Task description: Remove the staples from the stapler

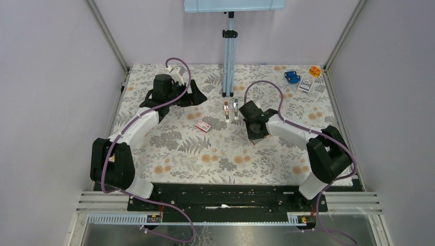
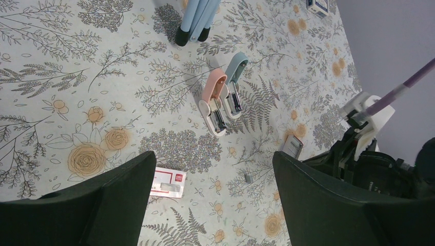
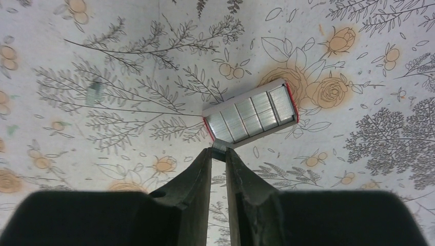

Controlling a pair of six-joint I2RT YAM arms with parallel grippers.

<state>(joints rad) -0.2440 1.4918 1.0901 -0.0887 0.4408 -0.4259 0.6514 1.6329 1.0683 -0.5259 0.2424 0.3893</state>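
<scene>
Two small staplers lie side by side in the middle of the table, a pink one (image 1: 226, 111) (image 2: 214, 100) and a blue one (image 1: 235, 109) (image 2: 235, 84), both hinged open with their metal channels showing. My right gripper (image 1: 255, 134) (image 3: 219, 152) is shut on a short strip of staples (image 3: 219, 149) pinched at its fingertips. It hangs just at the edge of an open staple box (image 3: 251, 117) (image 2: 292, 146) filled with rows of staples. My left gripper (image 1: 197, 97) (image 2: 214, 205) hovers open and holds nothing, left of the staplers.
A red-and-white staple carton (image 1: 203, 125) (image 2: 168, 183) lies left of the staplers. A small grey staple piece (image 2: 248, 178) rests on the cloth. A tripod pole (image 1: 229, 56) stands behind the staplers. A blue toy (image 1: 292, 77), an orange object (image 1: 315, 70) and a small box (image 1: 305, 85) sit far right.
</scene>
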